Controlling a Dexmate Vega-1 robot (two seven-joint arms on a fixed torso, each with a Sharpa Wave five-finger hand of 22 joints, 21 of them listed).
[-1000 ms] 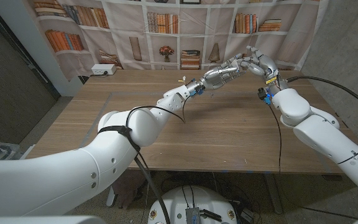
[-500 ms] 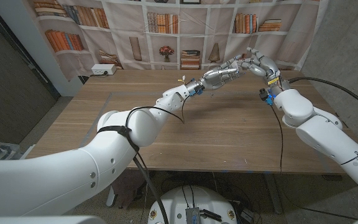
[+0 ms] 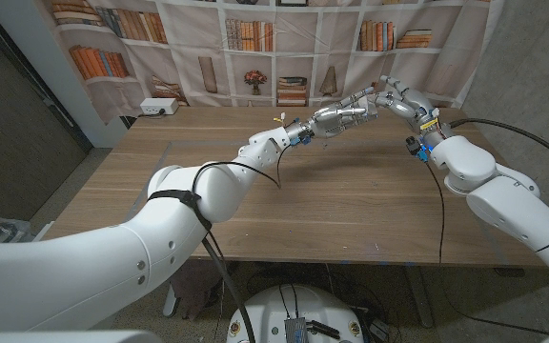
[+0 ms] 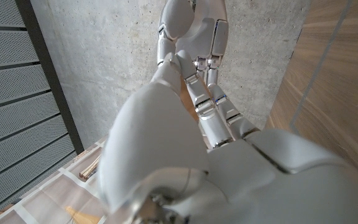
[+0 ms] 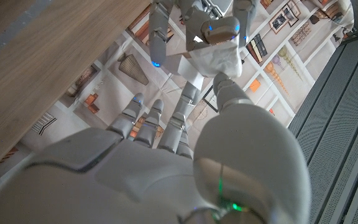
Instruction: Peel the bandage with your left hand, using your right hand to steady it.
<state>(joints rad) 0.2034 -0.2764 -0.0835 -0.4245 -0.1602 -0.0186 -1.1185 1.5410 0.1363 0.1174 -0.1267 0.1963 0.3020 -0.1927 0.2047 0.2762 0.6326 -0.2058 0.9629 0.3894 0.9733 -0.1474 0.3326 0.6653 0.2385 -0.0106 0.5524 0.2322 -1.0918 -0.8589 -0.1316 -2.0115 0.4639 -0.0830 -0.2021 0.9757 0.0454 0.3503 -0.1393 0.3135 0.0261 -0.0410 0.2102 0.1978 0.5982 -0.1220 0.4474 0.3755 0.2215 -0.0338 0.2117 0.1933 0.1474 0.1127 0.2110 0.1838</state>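
Over the last second we see our right hand [image 3: 400,98] and its forearm drift toward the right of the head view, while our left hand [image 3: 343,111] stays raised over the far side of the counter [image 3: 208,200]. The two hands, which overlapped a moment ago, now meet only at their fingertips, so a small gap is opening between the palms. We read this as the pull of the peel: the two halves being drawn apart. The bandage [image 5: 215,57] shows in the right wrist view as a pale, crumpled piece held up in the air between the hands, well above the counter. Our right thumb presses against its lower edge, with the other right fingers [image 5: 146,124] bent and spread apart. From the far side our left hand [image 5: 191,18] closes its fingertips on it. In the left wrist view our left fingers [image 4: 213,106] lie pressed together, reaching toward the right hand, with a thin tan sliver between them that may be the bandage. We cannot tell whether any backing has come free yet.
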